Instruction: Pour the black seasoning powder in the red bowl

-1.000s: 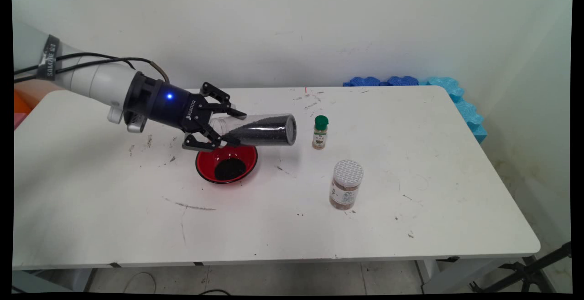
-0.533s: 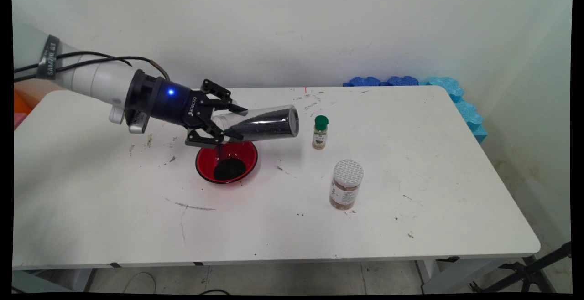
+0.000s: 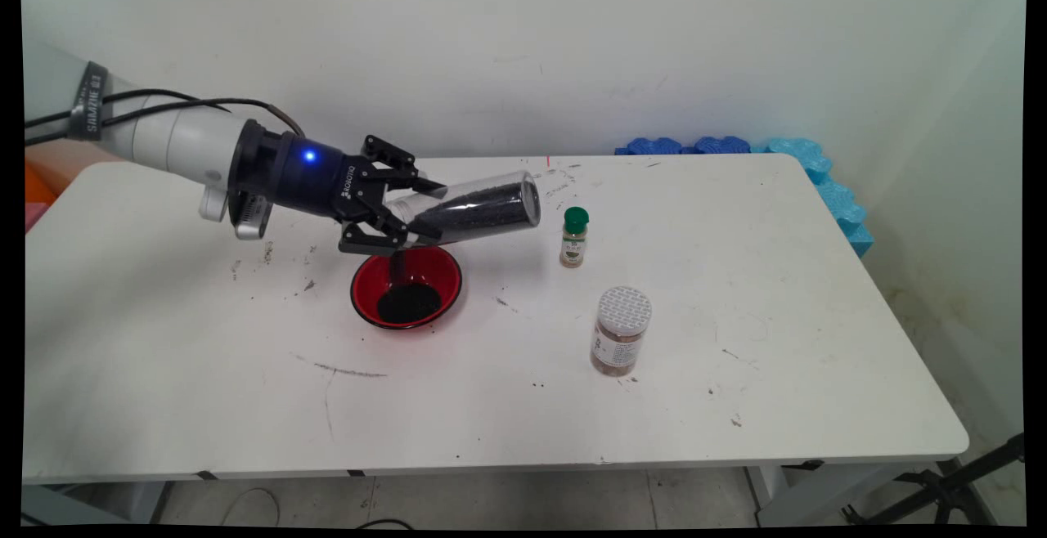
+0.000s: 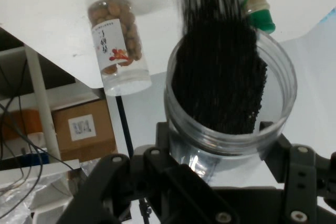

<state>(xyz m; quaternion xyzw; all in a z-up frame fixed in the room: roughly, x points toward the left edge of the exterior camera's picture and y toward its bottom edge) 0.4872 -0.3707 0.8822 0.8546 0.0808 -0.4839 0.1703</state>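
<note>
My gripper (image 3: 409, 212) is shut on a clear plastic jar (image 3: 478, 209) of black grains, held on its side with the closed base tilted up to the right and the mouth down to the left. A thin dark stream falls from the mouth into the red bowl (image 3: 442, 270) right below, which holds a black heap (image 3: 407, 303). In the hand view the jar (image 4: 231, 103) fills the middle between my fingers (image 4: 294, 171), and the black grains (image 4: 218, 77) stream out of it.
A small spice bottle with a green cap (image 3: 574, 236) stands right of the jar. A jar with a patterned white lid (image 3: 621, 330) stands nearer the front. Blue foam pieces (image 3: 810, 170) lie at the table's far right corner.
The jar's base has tipped higher and the hand has risen a little. Grains now stream down, and the black heap in the red bowl has grown.
</note>
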